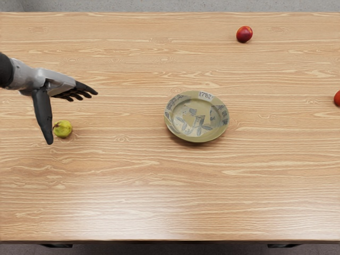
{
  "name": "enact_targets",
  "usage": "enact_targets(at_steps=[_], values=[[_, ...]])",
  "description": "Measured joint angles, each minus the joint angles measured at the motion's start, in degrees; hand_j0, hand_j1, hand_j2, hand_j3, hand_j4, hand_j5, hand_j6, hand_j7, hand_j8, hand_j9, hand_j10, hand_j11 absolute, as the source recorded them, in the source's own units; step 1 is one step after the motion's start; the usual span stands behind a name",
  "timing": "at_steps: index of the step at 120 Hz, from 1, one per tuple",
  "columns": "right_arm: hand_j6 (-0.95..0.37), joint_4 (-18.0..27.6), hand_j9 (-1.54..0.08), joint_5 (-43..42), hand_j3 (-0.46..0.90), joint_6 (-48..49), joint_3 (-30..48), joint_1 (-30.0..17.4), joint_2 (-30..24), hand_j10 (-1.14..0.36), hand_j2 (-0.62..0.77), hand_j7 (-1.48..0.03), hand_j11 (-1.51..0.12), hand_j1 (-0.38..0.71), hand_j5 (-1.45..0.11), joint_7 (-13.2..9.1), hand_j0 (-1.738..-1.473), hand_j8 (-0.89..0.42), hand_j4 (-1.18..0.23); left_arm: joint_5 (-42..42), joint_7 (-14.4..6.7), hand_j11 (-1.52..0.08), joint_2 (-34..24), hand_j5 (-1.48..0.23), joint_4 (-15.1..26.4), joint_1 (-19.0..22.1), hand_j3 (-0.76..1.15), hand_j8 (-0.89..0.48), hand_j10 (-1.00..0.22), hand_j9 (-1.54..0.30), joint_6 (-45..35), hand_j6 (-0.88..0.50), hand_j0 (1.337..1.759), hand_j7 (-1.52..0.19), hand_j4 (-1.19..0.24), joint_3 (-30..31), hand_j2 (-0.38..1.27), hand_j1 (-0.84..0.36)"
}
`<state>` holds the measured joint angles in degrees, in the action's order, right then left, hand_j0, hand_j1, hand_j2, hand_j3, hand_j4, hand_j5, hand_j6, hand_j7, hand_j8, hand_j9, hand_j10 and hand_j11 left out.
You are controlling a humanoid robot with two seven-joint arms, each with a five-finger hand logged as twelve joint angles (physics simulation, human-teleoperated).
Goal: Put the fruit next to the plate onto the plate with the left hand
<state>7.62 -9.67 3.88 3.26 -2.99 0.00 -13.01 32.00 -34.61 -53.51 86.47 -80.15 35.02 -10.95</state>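
A small yellow-green fruit (pixel 63 128) lies on the wooden table at the left. The patterned ceramic plate (pixel 196 116) sits near the table's middle, well to the right of that fruit, with nothing on it. My left hand (pixel 61 103) reaches in from the left edge, just above and left of the green fruit. Its fingers are spread and hold nothing; the dark thumb (pixel 44 117) points down beside the fruit's left side. Whether the thumb touches the fruit I cannot tell. The right arm does not show.
A red fruit (pixel 244 34) rests near the far edge at the upper right. Another red fruit (pixel 337 98) is cut off by the right border. The table's front edge runs along the bottom.
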Motion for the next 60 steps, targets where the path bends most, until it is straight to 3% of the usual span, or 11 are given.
enact_targets(at_steps=[17, 32, 44, 60], values=[[0.0, -0.1, 0.0, 0.0, 0.0, 0.0, 0.0, -0.1, 0.0, 0.0, 0.0, 0.0, 0.0, -0.35, 0.0, 0.0, -1.658, 0.0, 0.0, 5.8, -0.3, -0.04, -0.4, -0.05, 2.9, 0.8, 0.0, -0.04, -0.04, -0.04, -3.9, -0.04, 1.658, -0.05, -0.04, -0.6, 0.01, 0.31], [0.0, -0.1, 0.0, 0.0, 0.0, -0.2, 0.0, -0.2, 0.0, 0.0, 0.0, 0.0, 0.0, -0.35, 0.0, 0.0, -1.658, 0.0, 0.0, 17.1, -0.4, -0.04, 0.1, -0.05, 6.3, 6.7, 0.0, -0.04, -0.04, -0.05, -15.7, -0.04, 1.658, -0.05, -0.04, -0.5, 0.01, 0.31], [0.0, -0.1, 0.0, 0.0, 0.0, -0.3, 0.0, -0.2, 0.0, 0.0, 0.0, 0.0, 0.0, -0.35, 0.0, 0.0, -1.658, 0.0, 0.0, 23.0, -0.4, -0.04, 0.9, -0.05, 7.2, 8.2, 0.0, -0.04, -0.04, -0.04, -22.7, -0.04, 1.658, -0.05, -0.04, -0.4, 0.01, 0.31], [0.0, -0.1, 0.0, 0.0, 0.0, -0.3, 0.0, -0.6, 0.0, 0.0, 0.0, 0.0, 0.0, -0.35, 0.0, 0.0, -1.658, 0.0, 0.0, 25.7, -0.4, -0.04, 2.1, -0.05, 7.4, 10.6, 0.0, -0.04, -0.04, -0.04, -25.9, -0.04, 1.658, -0.04, -0.04, -0.3, 0.01, 0.31]])
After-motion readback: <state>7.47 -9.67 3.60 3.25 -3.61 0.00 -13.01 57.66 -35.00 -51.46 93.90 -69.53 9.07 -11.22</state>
